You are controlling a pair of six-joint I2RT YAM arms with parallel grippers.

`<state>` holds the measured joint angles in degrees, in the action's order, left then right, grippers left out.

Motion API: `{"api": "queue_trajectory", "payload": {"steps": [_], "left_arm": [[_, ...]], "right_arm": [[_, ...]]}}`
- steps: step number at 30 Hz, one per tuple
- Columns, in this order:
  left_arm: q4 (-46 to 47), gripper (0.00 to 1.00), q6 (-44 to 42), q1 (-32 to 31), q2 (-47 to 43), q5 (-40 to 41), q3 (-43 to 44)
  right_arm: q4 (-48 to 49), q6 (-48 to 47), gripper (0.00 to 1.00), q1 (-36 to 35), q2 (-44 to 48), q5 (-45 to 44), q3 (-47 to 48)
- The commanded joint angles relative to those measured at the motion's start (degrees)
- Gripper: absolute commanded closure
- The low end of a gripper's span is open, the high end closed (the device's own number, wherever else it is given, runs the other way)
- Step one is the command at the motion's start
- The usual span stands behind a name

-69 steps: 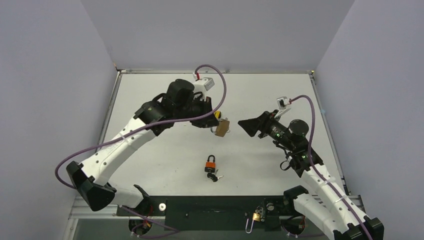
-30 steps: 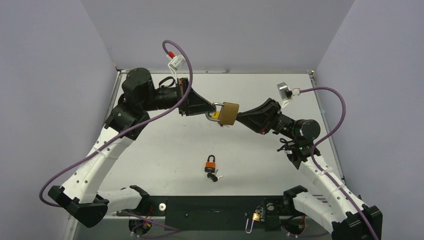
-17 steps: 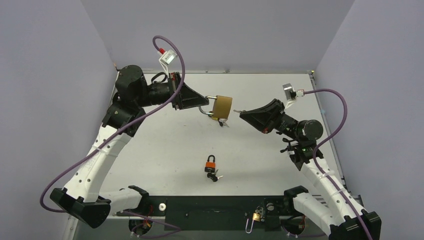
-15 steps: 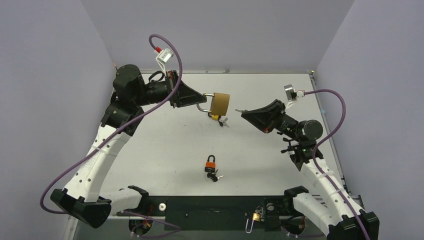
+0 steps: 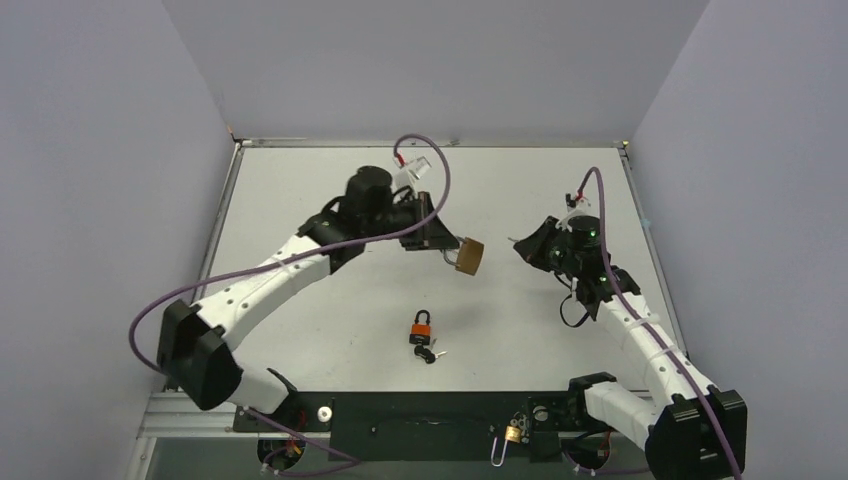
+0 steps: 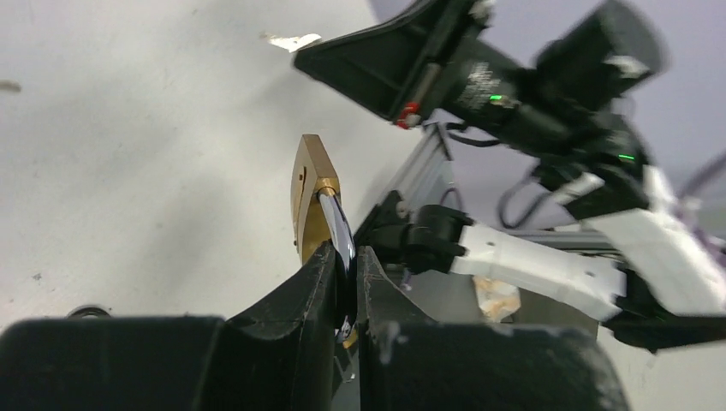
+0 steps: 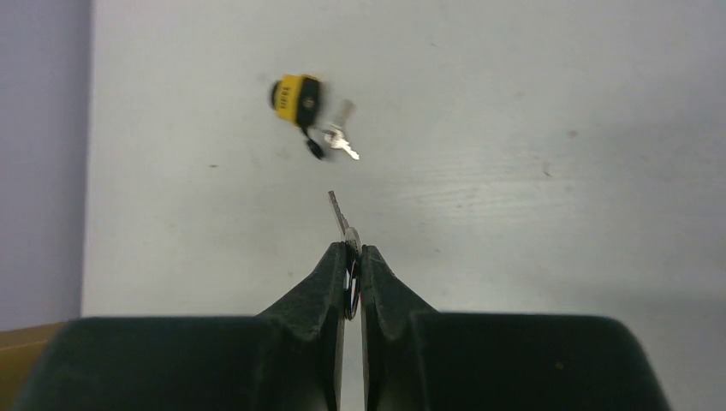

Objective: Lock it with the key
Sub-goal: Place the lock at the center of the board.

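Left end effector [image 6: 345, 257] clamped tight on the shackle of the brass padlock [image 5: 470, 256], held tilted above mid worktop [image 5: 300, 200], right end effector [image 7: 351, 253] pinched closed on the key [image 7: 338, 212], blade sticking out, the 2 apart; orange padlock [image 5: 422, 327] lies nearer the bases.

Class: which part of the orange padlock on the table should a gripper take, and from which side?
Grip the orange padlock by its body, probably from straight above, fingers across its left and right flanks. It lies flat, shackle at the far end, keys at the near end, leaving the flanks free.
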<state>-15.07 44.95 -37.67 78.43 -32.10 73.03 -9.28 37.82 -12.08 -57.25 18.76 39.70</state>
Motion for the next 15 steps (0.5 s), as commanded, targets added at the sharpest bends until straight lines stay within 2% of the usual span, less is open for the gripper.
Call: {"api": "queue_trajectory", "payload": {"steps": [1, 5, 8, 12, 15], "left_arm": [[11.26, 1.00, 1.05, -4.70, 9.70, 9.60, -0.75], [16.70, 1.00, 3.49, -8.37, 21.81, 10.11, 4.47], [22.11, 1.00, 6.54, -8.90, 30.31, 8.65, 6.70], [29.33, 1.00, 11.75, -8.87, 36.68, 5.58, 8.14], [30.98, 1.00, 13.05, -8.70, 38.78, 4.51, 8.67]], "right_arm": [[-10.68, -2.60, 1.00, -0.51, -1.92, -13.58, 0.55], [-12.98, -2.40, 1.00, -1.40, -4.39, -19.38, -0.47], [-14.02, -1.57, 1.00, -1.35, -5.75, -23.61, -1.33], [-14.53, -1.45, 1.00, -1.37, -8.06, -26.59, -1.34], [-14.04, -1.52, 1.00, -1.37, -10.03, -26.84, -1.34]]}}
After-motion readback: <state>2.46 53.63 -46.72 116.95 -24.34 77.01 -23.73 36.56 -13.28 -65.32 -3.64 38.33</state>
